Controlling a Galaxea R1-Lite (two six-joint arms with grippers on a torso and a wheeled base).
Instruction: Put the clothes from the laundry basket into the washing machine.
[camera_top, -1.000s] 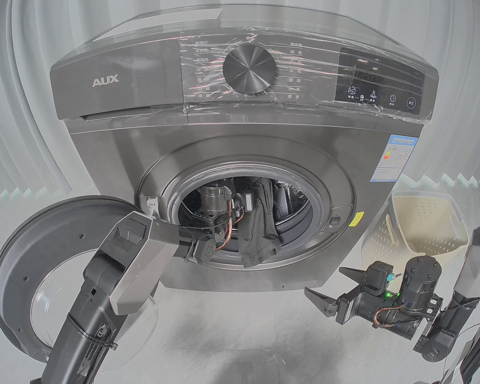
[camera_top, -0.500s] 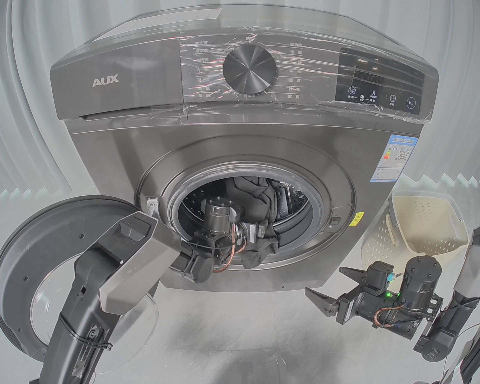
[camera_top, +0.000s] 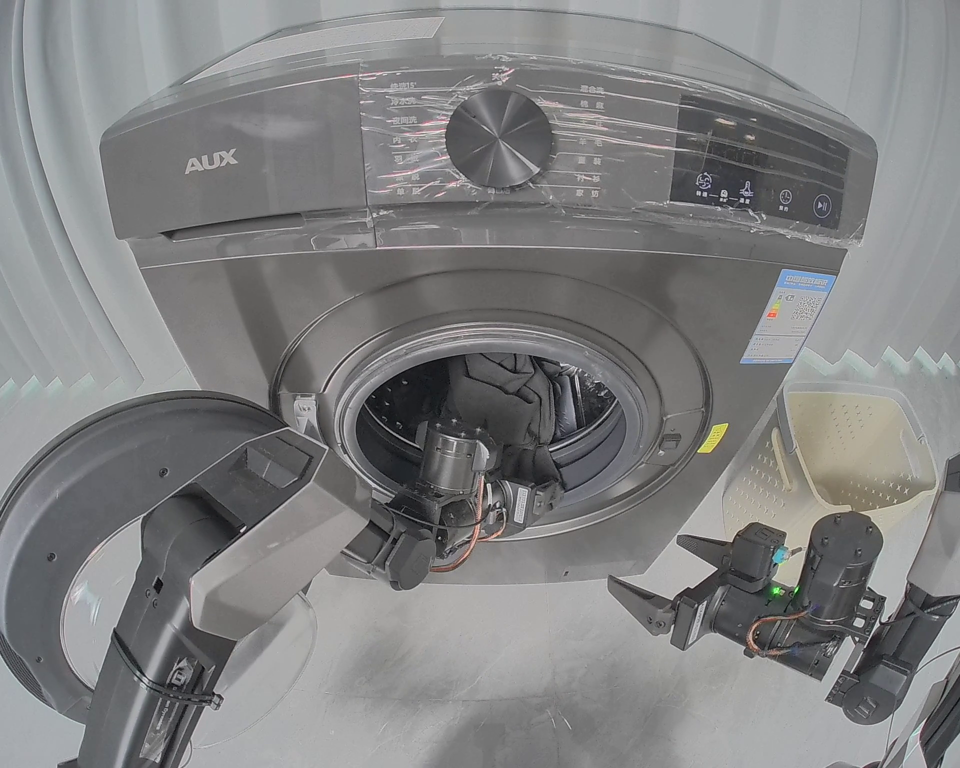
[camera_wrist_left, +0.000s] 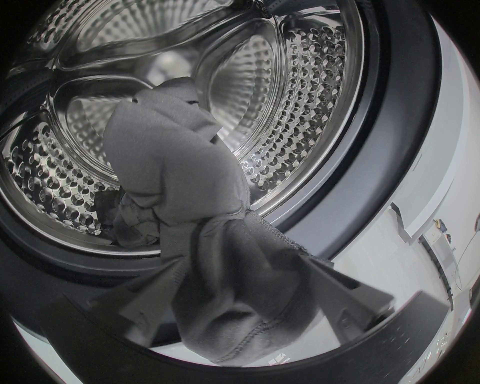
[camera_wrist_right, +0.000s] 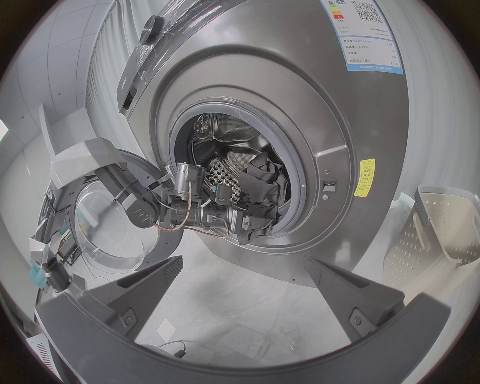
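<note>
Here's the left gripper (camera_top: 530, 495) right at the mouth of the washing machine (camera_top: 480, 270), low at the front rim of the opening. Its jaws are spread wide, and the dark garment (camera_top: 505, 395) lies bunched between them without being pinched. In the left wrist view the garment (camera_wrist_left: 200, 225) is heaped up from the gripper (camera_wrist_left: 237, 265) into the drum (camera_wrist_left: 280, 100), with a hemmed fold sagging over the dark door seal at the front. A second small dark piece sits behind it on the drum's perforated wall.

Over on the right, the right gripper (camera_top: 665, 575) hangs above the floor (camera_top: 500, 660) in front of the machine, well apart from the opening, jaws spread and holding nothing. The round door (camera_top: 100, 480) is swung fully open on the left. The cream laundry basket (camera_top: 850, 450) stands upright beside the machine's right side, with its open top facing up.
</note>
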